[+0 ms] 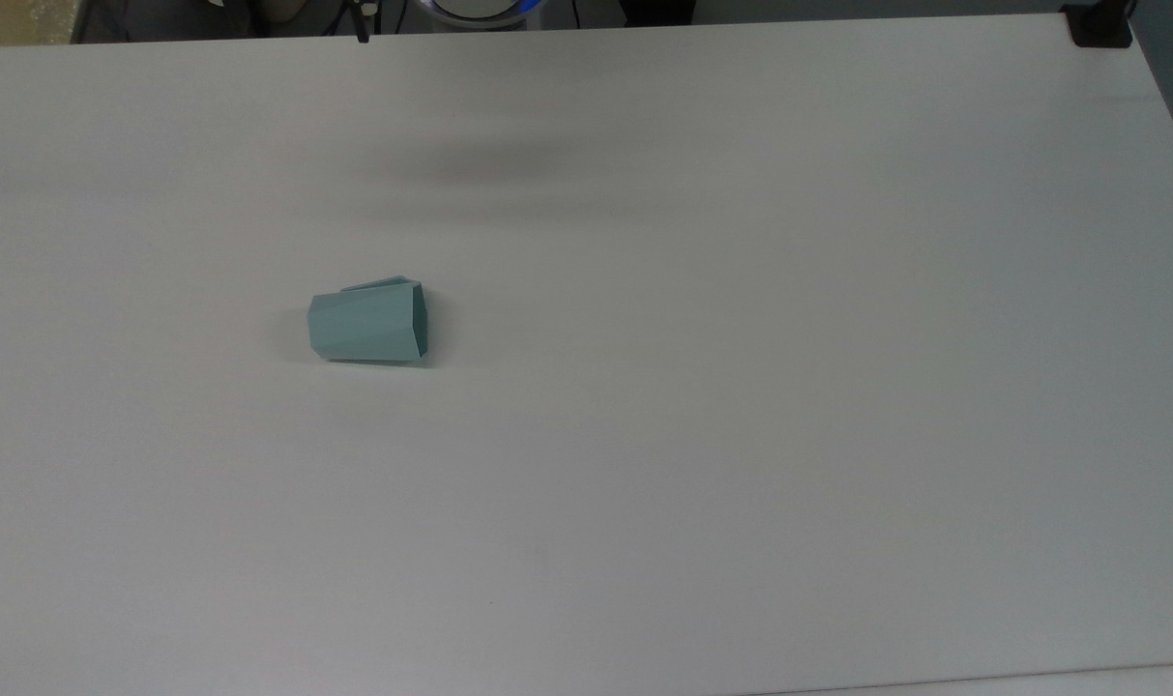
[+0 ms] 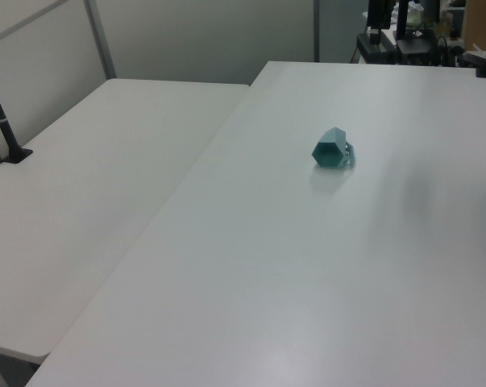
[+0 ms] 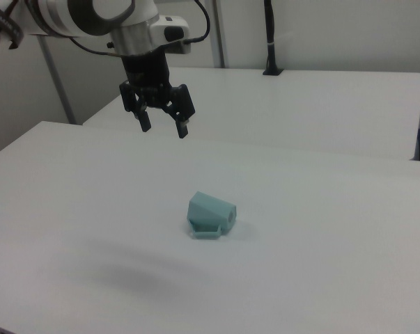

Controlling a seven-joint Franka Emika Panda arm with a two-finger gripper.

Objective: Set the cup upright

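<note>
Black-fingered hand [image 3: 165,128] hangs spread and empty above the toppled cup [image 3: 211,215].

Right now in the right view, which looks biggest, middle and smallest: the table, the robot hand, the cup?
1. table
2. hand
3. cup
</note>
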